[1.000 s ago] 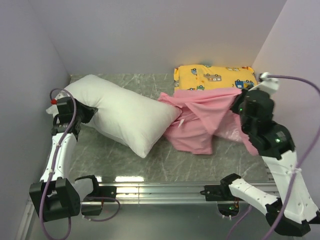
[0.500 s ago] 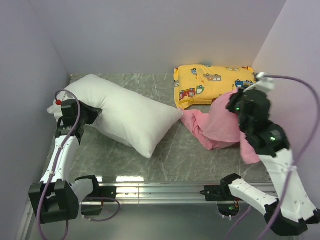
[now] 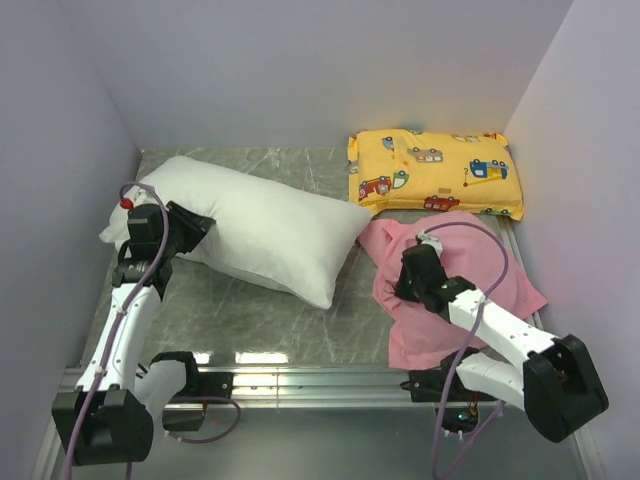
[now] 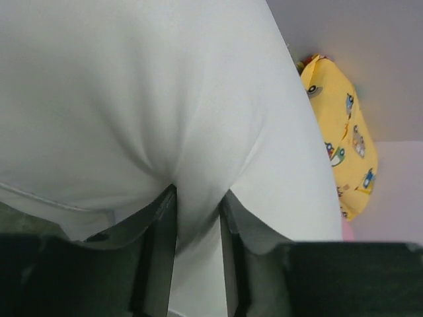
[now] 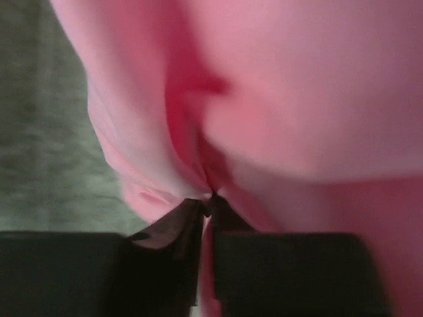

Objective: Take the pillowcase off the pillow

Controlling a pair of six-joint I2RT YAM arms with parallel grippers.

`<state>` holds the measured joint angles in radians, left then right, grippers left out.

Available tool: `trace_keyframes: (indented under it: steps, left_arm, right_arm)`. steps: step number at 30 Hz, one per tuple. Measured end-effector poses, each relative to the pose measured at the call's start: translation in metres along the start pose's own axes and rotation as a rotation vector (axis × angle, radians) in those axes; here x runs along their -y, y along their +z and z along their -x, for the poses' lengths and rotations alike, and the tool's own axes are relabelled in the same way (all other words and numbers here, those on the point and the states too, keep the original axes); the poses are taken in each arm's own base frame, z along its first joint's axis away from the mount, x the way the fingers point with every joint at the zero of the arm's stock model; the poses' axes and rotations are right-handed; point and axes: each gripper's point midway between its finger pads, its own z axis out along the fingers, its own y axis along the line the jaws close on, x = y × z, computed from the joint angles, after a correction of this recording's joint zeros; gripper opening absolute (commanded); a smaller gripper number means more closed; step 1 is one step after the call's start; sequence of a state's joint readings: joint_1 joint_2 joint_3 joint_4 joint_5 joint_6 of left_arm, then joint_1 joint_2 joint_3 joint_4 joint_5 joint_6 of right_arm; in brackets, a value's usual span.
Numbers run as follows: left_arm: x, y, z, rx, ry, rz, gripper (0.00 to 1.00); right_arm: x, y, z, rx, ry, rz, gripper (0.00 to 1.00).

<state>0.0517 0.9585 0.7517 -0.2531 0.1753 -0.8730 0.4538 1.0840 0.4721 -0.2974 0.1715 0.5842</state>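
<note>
**A:** Well, the pillowcase (image 3: 515, 290) is fully off. A second ago it hung bunched from the raised right gripper (image 3: 408, 275). Now it lies spread on the table (image 3: 250, 320), in front of the yellow pillow (image 3: 430, 170) and just beside the right corner of the pillow (image 3: 260, 235).

**B:** So the job's done?

**A:** I'd judge so. The pillow lies bare, with only the letting go left.

**B:** Can you see the grips from above?

**A:** Yes, both grippers are visible there. The right wrist view shows the tips almost together, nipping a pink fold. The left wrist view shows the left gripper (image 4: 195, 244) part-way apart, with a ridge of white pillow squeezed between its fingers.
</note>
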Motion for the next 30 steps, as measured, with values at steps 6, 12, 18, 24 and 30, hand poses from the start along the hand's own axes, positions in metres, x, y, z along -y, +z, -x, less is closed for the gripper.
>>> trace_keyframes:
  steps: [6, 12, 18, 24, 30]
  left_arm:
    - [0.026, -0.023, 0.004, 0.004, 0.103, -0.073, 0.71]
    - [0.117, -0.076, 0.008, 0.036, 0.274, -0.326, 0.78]
    - [0.134, -0.115, 0.022, 0.145, 0.349, -0.400, 0.79]
    - [0.107, -0.113, 0.018, 0.180, 0.374, -0.335, 0.80]
    - [0.083, -0.108, 0.004, 0.166, 0.387, -0.305, 0.81]
  right_arm:
    - [-0.044, -0.063, 0.083, 0.243, 0.042, 0.168, 0.72]
    - [-0.060, -0.150, 0.154, 0.506, 0.068, 0.281, 0.80]
    - [-0.057, -0.177, 0.160, 0.561, 0.038, 0.304, 0.95]
    - [-0.059, -0.183, 0.159, 0.568, 0.019, 0.330, 0.97]
    - [-0.058, -0.183, 0.157, 0.569, 0.006, 0.332, 0.98]
